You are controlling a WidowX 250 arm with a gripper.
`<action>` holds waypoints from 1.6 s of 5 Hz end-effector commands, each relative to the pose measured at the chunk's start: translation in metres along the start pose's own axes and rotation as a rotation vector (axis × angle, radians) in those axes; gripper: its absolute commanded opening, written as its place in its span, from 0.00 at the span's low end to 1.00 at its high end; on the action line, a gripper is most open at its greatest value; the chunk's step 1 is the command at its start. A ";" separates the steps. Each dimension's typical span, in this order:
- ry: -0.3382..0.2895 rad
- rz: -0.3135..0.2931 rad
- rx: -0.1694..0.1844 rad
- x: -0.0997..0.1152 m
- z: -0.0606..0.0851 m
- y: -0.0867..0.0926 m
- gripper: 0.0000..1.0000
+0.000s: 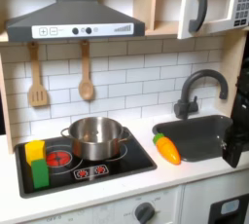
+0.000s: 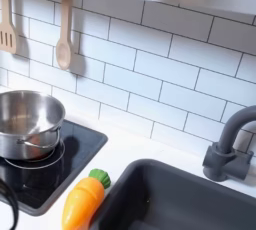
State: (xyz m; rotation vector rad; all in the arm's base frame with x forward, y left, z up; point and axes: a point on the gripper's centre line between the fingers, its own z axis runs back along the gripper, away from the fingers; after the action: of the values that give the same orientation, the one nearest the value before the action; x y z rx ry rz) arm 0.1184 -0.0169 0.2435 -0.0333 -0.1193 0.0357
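At the first exterior view's right edge a black gripper hangs over the right end of the sink; it is cut off by the frame and dark against dark, so I cannot tell how its jaws stand. The sink is a matte, dark grey rounded basin, with a curved grey faucet behind it. Nearest on the white counter lies a smooth plastic carrot, orange and tapered with a green stub, just beside the sink's left rim in both exterior views. A shiny round steel pot sits on the glossy black stovetop. A yellow block and a green block stand at the stovetop's left. A wooden spatula and wooden spoon hang on the white brick tiles
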 end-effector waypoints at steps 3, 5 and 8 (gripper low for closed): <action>-0.028 -0.067 0.043 0.025 -0.002 -0.017 1.00; -0.074 -0.064 0.053 0.052 0.008 -0.017 1.00; -0.106 -0.080 0.050 0.080 0.013 -0.015 1.00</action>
State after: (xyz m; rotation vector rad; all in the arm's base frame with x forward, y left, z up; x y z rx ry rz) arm 0.1964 -0.0275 0.2659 0.0288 -0.2225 -0.0397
